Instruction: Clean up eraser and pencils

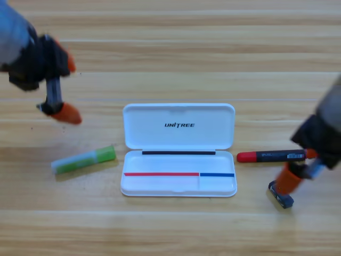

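One gripper, the right gripper (286, 188), sits just above the eraser (281, 195) (jaw gap hidden, grip unclear); the left gripper (59, 109) hangs open, empty.

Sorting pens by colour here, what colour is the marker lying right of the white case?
Red cap end and black body on the marker, in the high view.

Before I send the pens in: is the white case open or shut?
Open. The white case lies with its lid folded back flat, its tray facing up between both pens.
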`<state>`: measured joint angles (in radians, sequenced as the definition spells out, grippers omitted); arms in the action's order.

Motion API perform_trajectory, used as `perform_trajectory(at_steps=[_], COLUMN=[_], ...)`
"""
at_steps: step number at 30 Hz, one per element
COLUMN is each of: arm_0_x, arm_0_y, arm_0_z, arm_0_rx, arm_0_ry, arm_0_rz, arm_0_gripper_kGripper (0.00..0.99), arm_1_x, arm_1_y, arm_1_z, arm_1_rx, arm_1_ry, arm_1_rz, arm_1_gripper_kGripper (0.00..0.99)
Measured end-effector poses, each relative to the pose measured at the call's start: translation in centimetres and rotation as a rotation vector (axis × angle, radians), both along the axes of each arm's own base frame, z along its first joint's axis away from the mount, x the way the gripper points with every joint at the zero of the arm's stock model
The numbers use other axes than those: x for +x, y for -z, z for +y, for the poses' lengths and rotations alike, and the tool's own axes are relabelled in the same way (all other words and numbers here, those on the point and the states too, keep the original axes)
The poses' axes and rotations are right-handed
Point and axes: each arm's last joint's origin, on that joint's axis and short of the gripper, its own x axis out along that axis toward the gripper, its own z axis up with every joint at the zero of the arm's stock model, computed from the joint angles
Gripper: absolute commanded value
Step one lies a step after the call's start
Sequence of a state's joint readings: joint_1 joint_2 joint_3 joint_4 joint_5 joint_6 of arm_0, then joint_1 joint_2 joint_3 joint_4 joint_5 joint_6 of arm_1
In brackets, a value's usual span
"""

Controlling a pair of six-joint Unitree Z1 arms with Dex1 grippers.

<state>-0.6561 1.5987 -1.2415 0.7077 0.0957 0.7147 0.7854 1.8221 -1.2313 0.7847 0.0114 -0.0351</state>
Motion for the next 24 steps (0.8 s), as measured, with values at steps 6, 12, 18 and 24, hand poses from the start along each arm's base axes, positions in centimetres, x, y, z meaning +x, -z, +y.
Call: perform_trajectory(at_steps=[6,12,18,24], arm_0_x=[2.5,4.4,5.3,5.6], arm_0_y=[3.5,7.9,10.6,11.0], arm_0_z=[0.1,-1.2,-2.1,-2.4], arm_0_rx=[0.086,0.148,0.154,0.144], arm_0_ry=[-0.051,-0.061,-0.061,-0.056], arm_0_rz=[0.118,0.24,0.328,0.345], arm_0_gripper_kGripper=[0.922,0.934,0.934,0.936], arm_1_x=[2.6,3.4,3.4,3.1], arm_1_y=[3.1,5.5,6.1,6.3], arm_1_z=[2.3,2.9,2.9,2.6], arm_1_rx=[-0.044,-0.086,-0.096,-0.105], arm_1_ry=[0.029,0.126,0.169,0.196], arm_1_rz=[0.046,0.095,0.111,0.121], arm_1_gripper_kGripper=[0.945,0.856,0.735,0.318])
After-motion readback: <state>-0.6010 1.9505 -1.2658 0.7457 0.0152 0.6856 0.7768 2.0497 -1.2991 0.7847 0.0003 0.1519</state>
